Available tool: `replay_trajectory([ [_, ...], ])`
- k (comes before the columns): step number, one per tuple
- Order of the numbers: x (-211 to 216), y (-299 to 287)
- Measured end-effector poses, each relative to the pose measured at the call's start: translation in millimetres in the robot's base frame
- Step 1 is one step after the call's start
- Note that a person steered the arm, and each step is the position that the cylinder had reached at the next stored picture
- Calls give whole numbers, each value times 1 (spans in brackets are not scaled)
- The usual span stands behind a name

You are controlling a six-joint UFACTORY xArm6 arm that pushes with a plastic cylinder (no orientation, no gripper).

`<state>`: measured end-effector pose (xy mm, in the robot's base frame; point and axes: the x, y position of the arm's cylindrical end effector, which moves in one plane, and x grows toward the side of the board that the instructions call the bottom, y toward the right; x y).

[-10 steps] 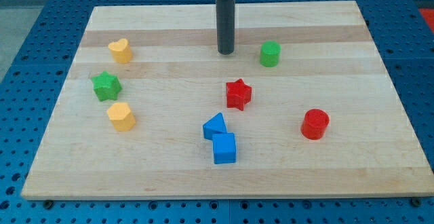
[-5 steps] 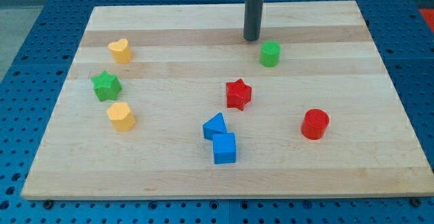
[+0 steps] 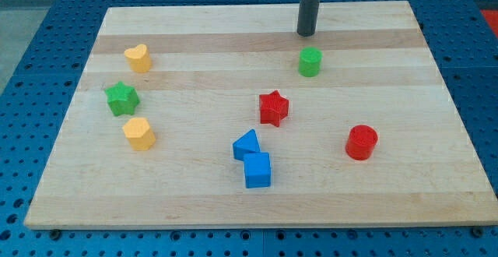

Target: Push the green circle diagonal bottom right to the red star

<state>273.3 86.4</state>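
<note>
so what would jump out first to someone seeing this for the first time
The dark rod coming down from the view's top, my tip just above the green circle with a gap between. Next, the red star near the board's middle and the red circle to its lower right. Two blue blocks huddle together below the star.

Green circle (image 3: 310, 61): short upright cylinder, upper right of board center. Red star (image 3: 273, 107): flat on board, down-left of it, apart.
</note>
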Motion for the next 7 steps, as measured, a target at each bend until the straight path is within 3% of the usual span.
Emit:
replay_trajectory([
  [3,72,2],
  [6,82,6],
  [7,104,6],
])
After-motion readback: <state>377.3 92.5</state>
